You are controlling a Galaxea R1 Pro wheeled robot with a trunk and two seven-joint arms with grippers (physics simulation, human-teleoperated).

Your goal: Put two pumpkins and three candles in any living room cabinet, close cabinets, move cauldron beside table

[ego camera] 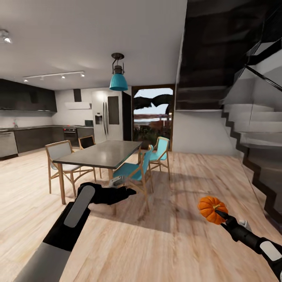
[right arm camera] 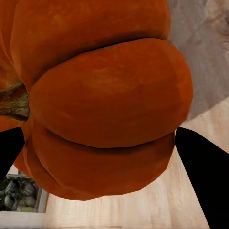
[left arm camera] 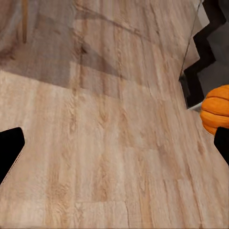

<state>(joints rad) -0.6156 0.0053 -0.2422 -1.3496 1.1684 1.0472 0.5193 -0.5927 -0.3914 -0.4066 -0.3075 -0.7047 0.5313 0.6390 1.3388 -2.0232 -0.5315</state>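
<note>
Right claw: the right claw pinches a pumpkin, one black finger on each flank in the right wrist view, with the stem off to one side.
Pumpkin: it rides in the air above the wooden floor, at the right of the head view; the same orange fruit shows at the border of the left wrist view.
Left claw: the left claw hangs low in front of the trunk with nothing between its fingers; in the left wrist view one dark finger sits far out at the side of the picture, so it reads as spread.
Middle ground: a grey-topped dining table stands beyond the left arm, with teal chairs and pale wooden chairs around it.
Right side: a dark staircase climbs along the wall.
Far: a kitchen with a steel fridge, dark units, a teal hanging lamp and a glazed doorway.
Progress: judged from this, one pumpkin is in hand and on its way; none of the cabinet, candles, cauldron or coffee table appears here, so stowing, closing up and moving the cauldron cannot be counted as done.
</note>
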